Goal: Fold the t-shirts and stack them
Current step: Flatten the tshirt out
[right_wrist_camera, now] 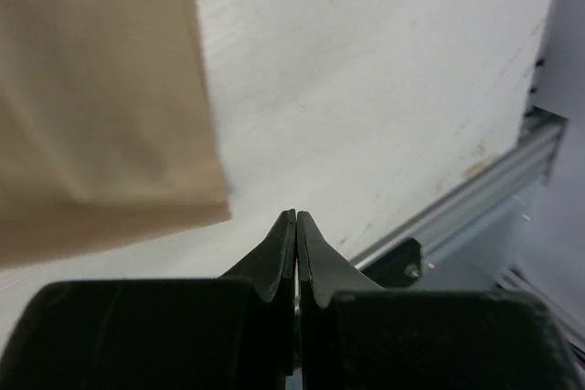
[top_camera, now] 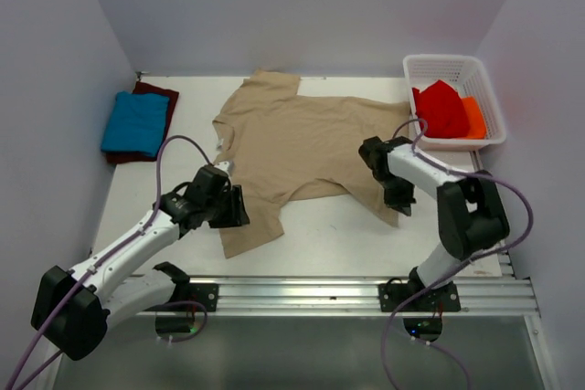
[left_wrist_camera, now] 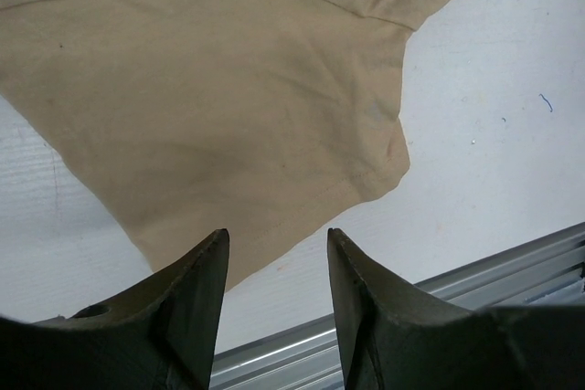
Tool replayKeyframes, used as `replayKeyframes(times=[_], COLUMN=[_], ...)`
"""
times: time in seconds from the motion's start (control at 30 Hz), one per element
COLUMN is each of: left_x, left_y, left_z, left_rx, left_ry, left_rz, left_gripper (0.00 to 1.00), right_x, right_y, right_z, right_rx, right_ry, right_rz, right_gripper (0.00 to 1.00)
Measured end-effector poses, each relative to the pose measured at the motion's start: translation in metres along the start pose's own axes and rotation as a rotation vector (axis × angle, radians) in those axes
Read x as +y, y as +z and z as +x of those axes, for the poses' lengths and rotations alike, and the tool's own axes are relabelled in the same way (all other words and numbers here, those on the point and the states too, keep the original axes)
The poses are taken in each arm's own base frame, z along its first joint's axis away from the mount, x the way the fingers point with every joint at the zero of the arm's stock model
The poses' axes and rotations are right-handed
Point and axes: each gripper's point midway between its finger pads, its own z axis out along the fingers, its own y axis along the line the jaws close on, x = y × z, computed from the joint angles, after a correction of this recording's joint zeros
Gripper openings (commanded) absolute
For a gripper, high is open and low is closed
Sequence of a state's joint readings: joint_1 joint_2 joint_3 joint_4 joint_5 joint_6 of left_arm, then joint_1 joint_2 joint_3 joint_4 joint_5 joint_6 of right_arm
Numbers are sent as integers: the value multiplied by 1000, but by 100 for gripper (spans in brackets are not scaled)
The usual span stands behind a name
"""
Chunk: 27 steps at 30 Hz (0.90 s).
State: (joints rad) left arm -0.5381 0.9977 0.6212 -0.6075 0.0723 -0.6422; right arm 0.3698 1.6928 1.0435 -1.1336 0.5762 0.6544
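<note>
On the white desk (top_camera: 366, 235), the tan shirt (top_camera: 297, 148) lies spread flat with a claw at each near corner.
Bare desk runs from the shirt's near edge down to the metal rail (top_camera: 366, 291), with more open room on the right, short of the white basket (top_camera: 454, 68) at the far right corner. The left arm reaches in low, and the left claw (left_wrist_camera: 277, 239) has its jaws partway apart over the shirt's near left flap, gripping nothing. The right arm doubles back, and the right claw (right_wrist_camera: 295, 216) is pinched tight on nothing, over bare desk just beside the shirt's straight edge. The cloth is soft and matte with faint creases and one curving seam. At far left, the blue shirt (top_camera: 135, 122) sits folded on the maroon shirt (top_camera: 164, 93). Red cloth (top_camera: 441, 109) and orange cloth (top_camera: 473, 116) are in the basket.
</note>
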Motion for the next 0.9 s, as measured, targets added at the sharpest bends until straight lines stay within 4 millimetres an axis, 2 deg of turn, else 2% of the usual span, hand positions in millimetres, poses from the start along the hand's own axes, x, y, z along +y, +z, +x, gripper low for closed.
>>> replayKeyframes(times=[0.13, 0.23, 0.3, 0.4, 0.47, 0.57, 0.77, 0.9], left_x=[1, 1, 0, 0, 0, -2, -4, -4], left_y=[1, 2, 2, 1, 1, -2, -6, -6], left_z=[2, 2, 1, 1, 1, -1, -4, -4], left_rx=[10, 11, 11, 11, 7, -5, -26, -26], left_ry=[-1, -1, -1, -1, -1, -1, -1, -1], left_rz=[-3, -4, -3, -1, 1, 9, 24, 24], left_gripper=[50, 50, 49, 49, 49, 48, 48, 48], right_x=[-3, -1, 8, 41, 61, 75, 80, 70], right_y=[-46, -65, -62, -37, -16, 0, 0, 9], right_z=[-30, -48, -53, -54, -43, -26, -28, -31], right_rx=[-193, -278, -272, -195, -132, -75, -89, -67], right_ry=[146, 206, 207, 171, 147, 134, 152, 123], right_rz=[-208, -306, -328, -348, -371, -404, -437, -327], right_gripper=[0, 0, 0, 0, 0, 0, 0, 0])
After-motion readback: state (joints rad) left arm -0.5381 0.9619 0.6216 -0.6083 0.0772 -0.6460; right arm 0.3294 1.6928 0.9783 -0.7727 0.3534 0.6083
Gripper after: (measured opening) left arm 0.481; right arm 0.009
